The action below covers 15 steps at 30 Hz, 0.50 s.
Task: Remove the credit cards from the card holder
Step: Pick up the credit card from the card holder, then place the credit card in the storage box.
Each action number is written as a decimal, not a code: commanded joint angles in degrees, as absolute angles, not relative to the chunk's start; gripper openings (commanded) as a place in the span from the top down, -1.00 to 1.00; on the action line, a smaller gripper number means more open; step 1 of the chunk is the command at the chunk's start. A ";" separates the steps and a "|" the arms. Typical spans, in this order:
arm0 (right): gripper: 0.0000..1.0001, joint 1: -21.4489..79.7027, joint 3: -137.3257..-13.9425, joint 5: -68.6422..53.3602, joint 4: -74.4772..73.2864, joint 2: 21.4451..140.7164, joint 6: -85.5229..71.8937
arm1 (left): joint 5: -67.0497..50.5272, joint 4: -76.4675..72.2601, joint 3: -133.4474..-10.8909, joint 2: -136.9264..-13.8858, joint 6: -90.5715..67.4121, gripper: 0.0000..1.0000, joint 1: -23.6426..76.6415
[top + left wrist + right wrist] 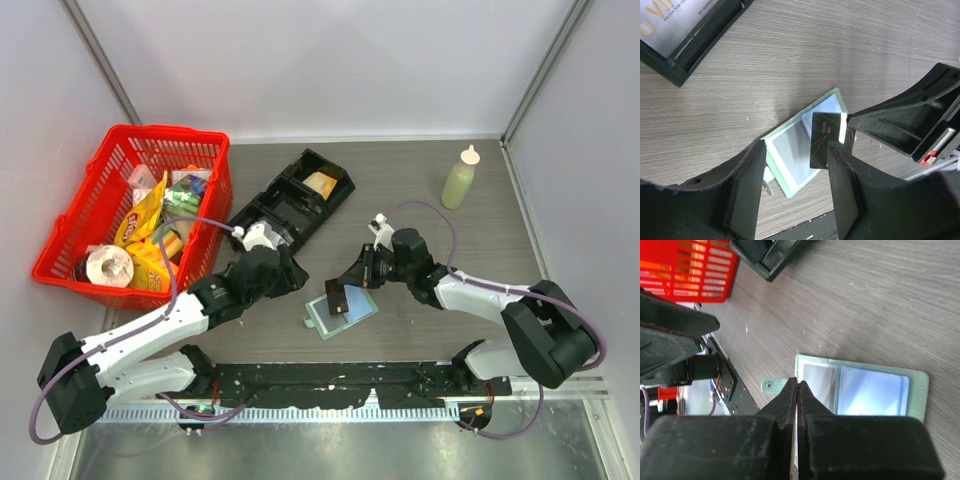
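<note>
Holder (352, 310) lies open and flat on the table (420, 200) near the front edge, clear pockets facing up. Over it a dark card (336, 298) is tilted, pinched at its edge by the right hand (352, 282), fingers pressed together on it. The right arm reaches in with its elbow bent. The left arm stretches diagonally, its hand (285, 272) just beside the holder, fingers apart and gripping nothing. The left wrist view shows the card's dark face. The right wrist view shows the closed fingers (785, 400) and the holder's snap tab (771, 385). Tray (290, 205), basket (110, 190) and bottle (460, 180) sit farther back.
</note>
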State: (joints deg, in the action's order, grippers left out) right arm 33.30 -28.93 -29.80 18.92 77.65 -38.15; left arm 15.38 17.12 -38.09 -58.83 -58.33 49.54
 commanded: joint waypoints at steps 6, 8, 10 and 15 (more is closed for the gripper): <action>0.98 31.29 -36.12 -17.86 25.74 76.37 -43.41 | 16.53 29.43 -51.57 -53.70 -43.18 -0.50 40.62; 0.98 31.29 -38.23 -15.05 28.38 78.39 -44.12 | 16.44 31.37 -56.67 -53.88 -39.30 -0.64 37.63; 0.98 31.29 -41.56 -12.85 30.84 81.81 -44.56 | 16.44 33.39 -61.06 -54.84 -35.87 -0.77 35.08; 0.98 31.29 -50.26 -6.43 37.87 91.39 -45.09 | 18.19 33.76 -65.04 -56.25 -29.28 -0.99 30.68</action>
